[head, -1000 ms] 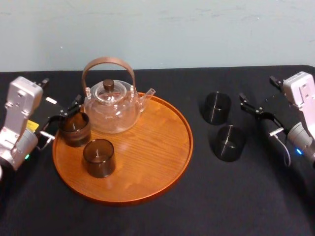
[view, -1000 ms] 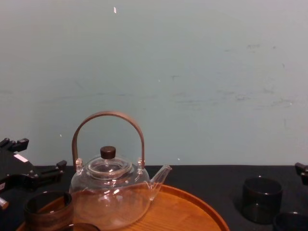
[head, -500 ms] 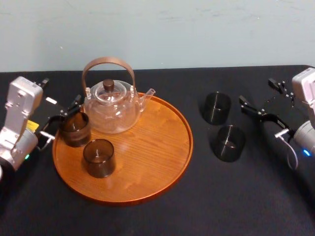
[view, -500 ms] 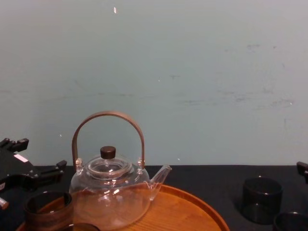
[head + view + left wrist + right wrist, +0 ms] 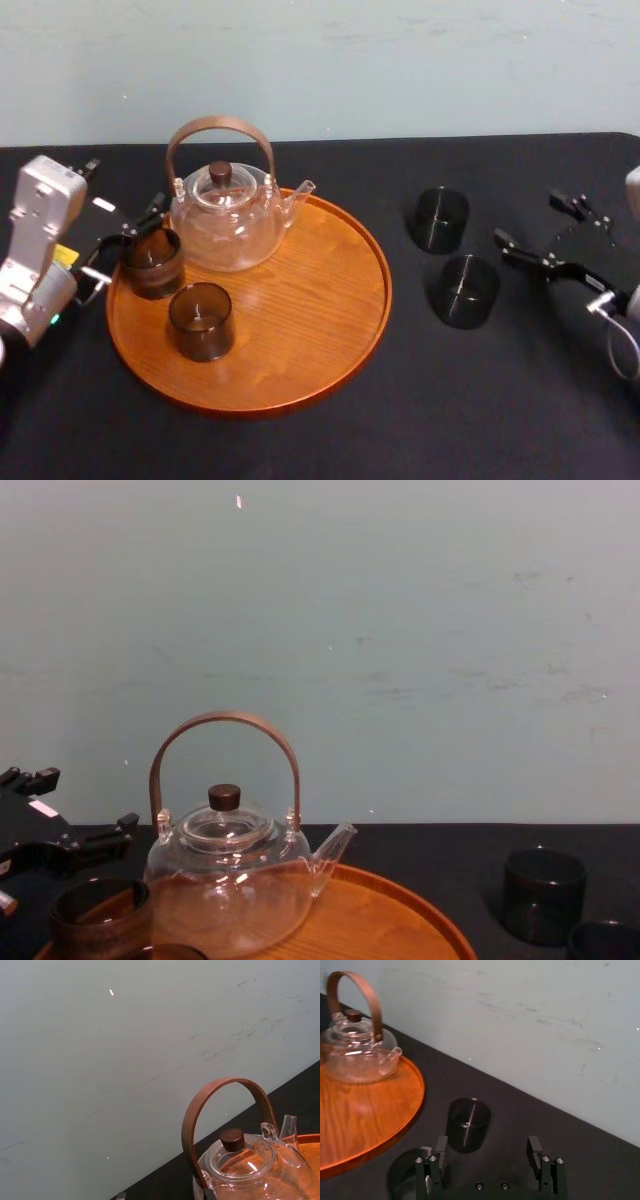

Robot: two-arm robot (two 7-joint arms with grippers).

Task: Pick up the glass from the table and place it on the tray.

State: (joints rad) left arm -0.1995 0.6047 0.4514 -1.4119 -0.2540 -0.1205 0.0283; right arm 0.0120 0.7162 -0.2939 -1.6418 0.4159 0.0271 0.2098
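Both grippers are spread: the right gripper [image 5: 526, 218] hangs at two o'clock of the nearer table glass [image 5: 465, 290], seemingly on approach. Next it must straddle and pinch the glass. The left gripper [image 5: 137, 225] rests at the tray's [image 5: 300, 300] nine o'clock.

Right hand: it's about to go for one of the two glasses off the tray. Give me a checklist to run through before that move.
1. Right hand open: ok, jaws wide apart.
2. Glasses upright: ok, the near glass and the far glass both stand.
3. Right hand lined up on a glass: not ok, it sits to the right of both and is around neither.
4. Space on the tray: ok, its right half is bare.
5. Left hand out of the way: ok, it is at the tray's left edge.
6. Right hand height: cannot tell.
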